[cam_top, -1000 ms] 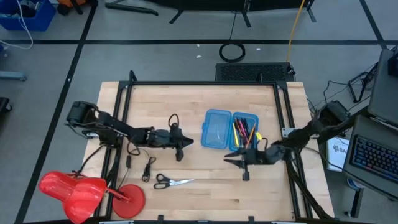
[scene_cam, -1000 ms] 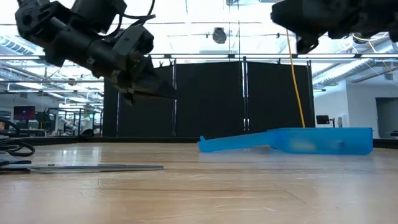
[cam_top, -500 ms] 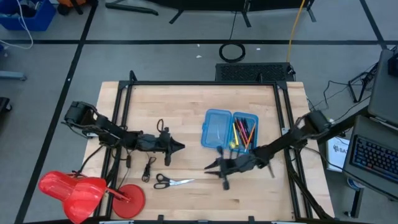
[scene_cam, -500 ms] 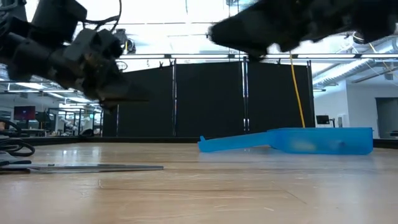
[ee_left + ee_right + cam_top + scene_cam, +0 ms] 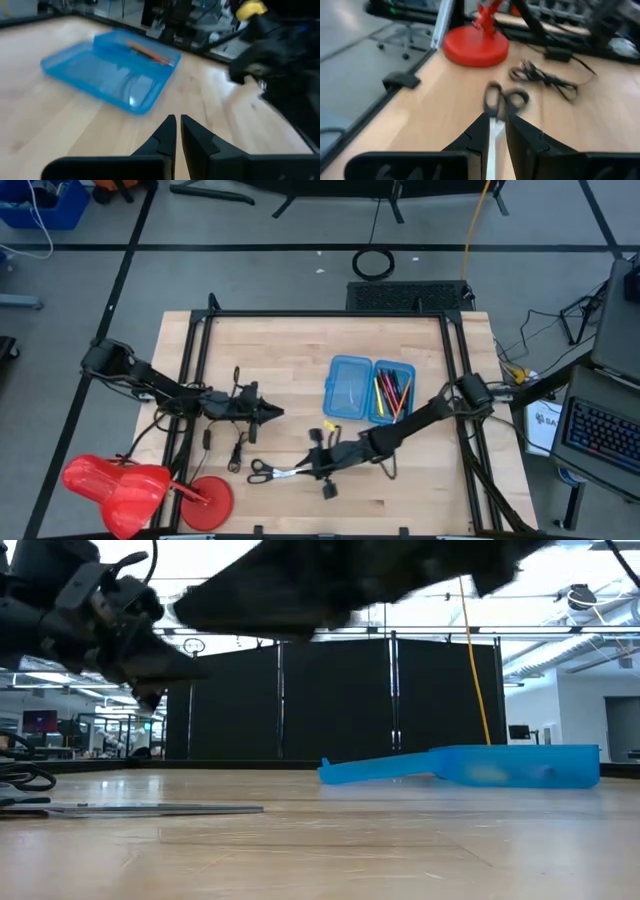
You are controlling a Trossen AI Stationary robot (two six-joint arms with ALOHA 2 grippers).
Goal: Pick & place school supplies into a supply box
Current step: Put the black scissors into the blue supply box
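Above the wooden table, the right hand, nearly closed, empty, hovers over the tips of the scissors, their blades still partly in view.

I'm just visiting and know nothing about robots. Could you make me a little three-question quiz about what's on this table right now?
1. True or false: the scissors already lie inside the supply box.
2. Which gripper is reaching toward the scissors? A) left gripper B) right gripper
3. Fill in: the box's lid half, the one farther from the right arm's base, holds ____ supplies.

Key
1. False: they lie on the wooden table, apart from the box.
2. B: its fingers point along the blades in the right wrist view.
3. No; the pens and pencils lie in the other half.
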